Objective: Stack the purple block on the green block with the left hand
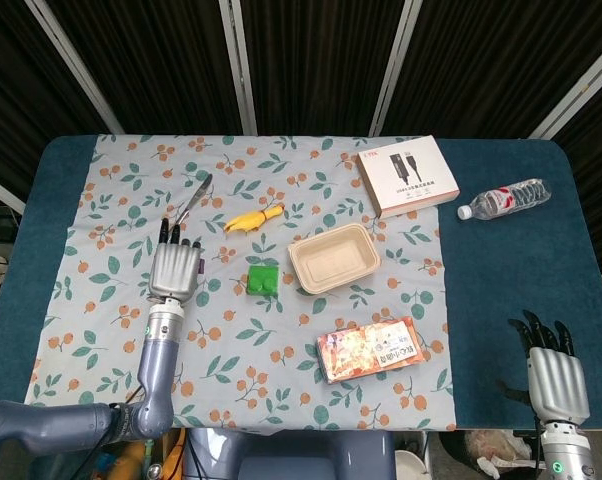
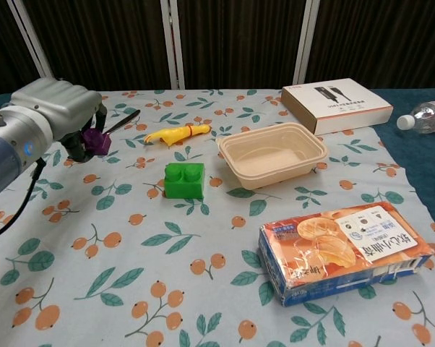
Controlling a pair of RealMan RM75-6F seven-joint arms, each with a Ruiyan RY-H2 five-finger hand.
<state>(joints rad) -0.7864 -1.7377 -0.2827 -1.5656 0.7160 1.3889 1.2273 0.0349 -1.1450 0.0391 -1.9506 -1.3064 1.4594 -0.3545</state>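
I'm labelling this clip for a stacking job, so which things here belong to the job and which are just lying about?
Job:
- purple block, held by the left hand
- green block, on the cloth

Lying about:
- yellow toy
- beige tray
- snack box
- white carton
- water bottle
- knife
- right hand, holding nothing

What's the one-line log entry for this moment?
phase: carry | left robot hand: holds purple block, raised off cloth | green block: on cloth, bare | right robot hand: idle, open
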